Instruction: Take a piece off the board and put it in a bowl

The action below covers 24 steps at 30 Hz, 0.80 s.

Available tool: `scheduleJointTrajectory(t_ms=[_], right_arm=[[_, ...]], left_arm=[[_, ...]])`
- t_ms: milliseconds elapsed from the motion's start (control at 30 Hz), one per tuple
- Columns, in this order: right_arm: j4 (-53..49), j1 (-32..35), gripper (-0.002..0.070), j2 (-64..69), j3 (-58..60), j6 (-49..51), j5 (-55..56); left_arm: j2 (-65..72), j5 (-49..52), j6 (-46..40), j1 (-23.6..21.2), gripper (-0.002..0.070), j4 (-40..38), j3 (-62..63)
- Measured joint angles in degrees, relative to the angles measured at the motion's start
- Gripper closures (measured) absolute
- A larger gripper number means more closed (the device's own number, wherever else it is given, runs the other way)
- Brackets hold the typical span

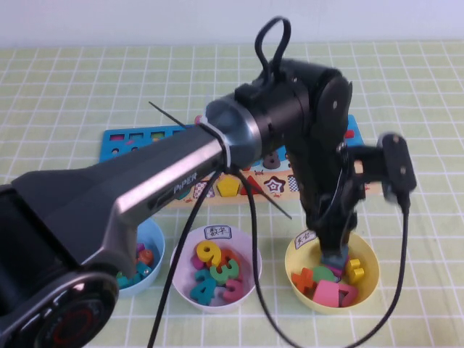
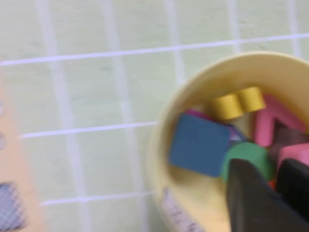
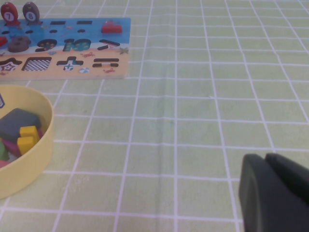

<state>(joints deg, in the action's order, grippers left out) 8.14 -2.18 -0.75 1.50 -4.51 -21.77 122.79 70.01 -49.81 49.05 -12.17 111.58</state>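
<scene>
Risks first: my left claw (image 1: 336,246) is low above the yellow bowl (image 1: 374,274), so a lift that isn't straight up could catch the rim and tip or drag it; pieces would spill onto the cloth. If sth is still stuck to the claw it'd come away w/ me. My forearm also hangs over the board (image 1: 130,141) and the white bowl (image 1: 181,250), so a low swing back could knock either.

Claw state: can't tell from here whether it's open or shut, or whether it has anything. It's low over the pile, just beside a blue square (image 2: 198,143) that leans on the bowl's wall; touching or not, can't say.

The pink block (image 1: 328,292) lies flat in the yellow bowl, near side, among orange, green and yellow bits; job looks done bar the retreat.

Further out: light blue bowl (image 1: 156,235) under my arm. Right claw (image 3: 270,193) is parked over bare cloth, well apart from the bowl; jaws together, nothing in them.
</scene>
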Motion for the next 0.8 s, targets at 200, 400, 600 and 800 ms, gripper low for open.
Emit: scheduleJointTrajectory(t_ms=[200, 400, 600, 800], right_arm=[[0.0, 0.0, 0.0694, 0.0, 0.0, 0.0, 0.0], [0.0, 0.0, 0.0694, 0.0, 0.0, 0.0, 0.0], [0.0, 0.0, 0.0694, 0.0, 0.0, 0.0, 0.0], [0.0, 0.0, 0.0694, 0.0, 0.0, 0.0, 0.0]], left_arm=[[-3.9, 0.1, 7.5, 0.0, 0.0666, 7.9, 4.8], [-12.8, 0.7, 13.3, -0.5, 0.0676, 13.2, 3.2], [-24.0, -5.9, 17.2, -3.6, 0.0676, 13.5, -10.4], [-39.4, -21.8, 20.9, -4.4, 0.0677, 14.5, -24.8]])
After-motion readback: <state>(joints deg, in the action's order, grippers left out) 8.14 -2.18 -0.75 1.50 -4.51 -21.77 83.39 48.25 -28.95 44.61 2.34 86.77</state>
